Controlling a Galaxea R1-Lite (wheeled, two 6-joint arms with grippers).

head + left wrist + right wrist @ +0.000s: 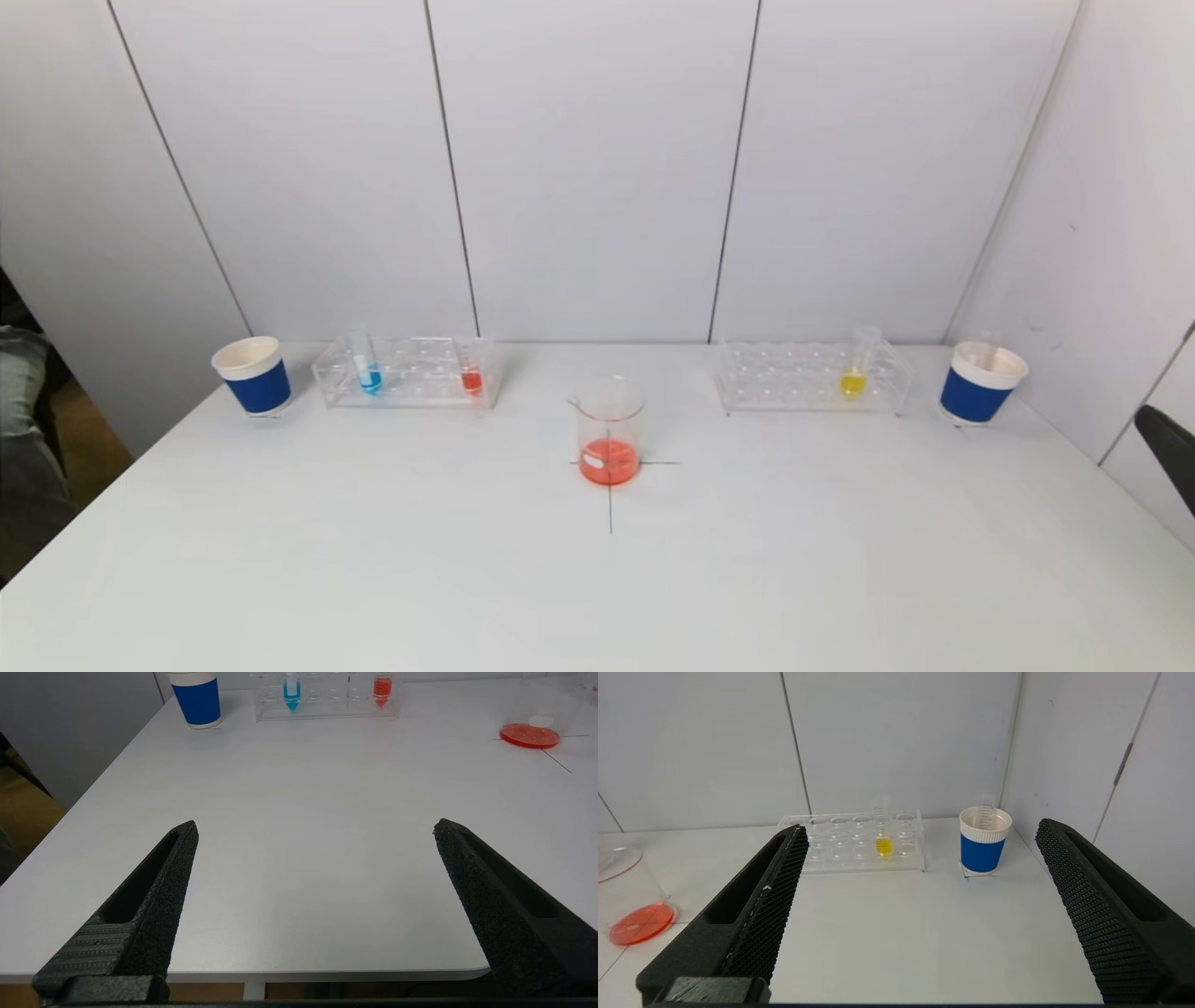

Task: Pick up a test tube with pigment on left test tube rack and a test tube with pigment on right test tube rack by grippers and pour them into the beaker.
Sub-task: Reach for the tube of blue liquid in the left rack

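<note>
Listing left to right, with clock directions read from the beaker as we face the wall:
Left gripper (315,828): we see it parked at the near table edge, about 7 o'clock, jaws spread wide and empty.
Left cup (253,374): blue paper cup at 9 o'clock, just beside the rack's outer end; we judge it a drop-off for emptied tubes.
Left test tube rack (408,371): clear, at 10 o'clock by the wall; blue tube (367,365) and red tube (471,371) upright at opposite ends, well apart, easy to reach singly.
Beaker (610,430): centred on a marked cross, shallow red liquid inside.
Right test tube rack (810,375): at 2 o'clock, holding one yellow tube (857,361).
Right cup (981,382): at 3 o'clock, a clear tube standing inside.
Right gripper (920,828): near 4 o'clock, wide open, empty.
Obstructions: we find none between grippers and racks.
</note>
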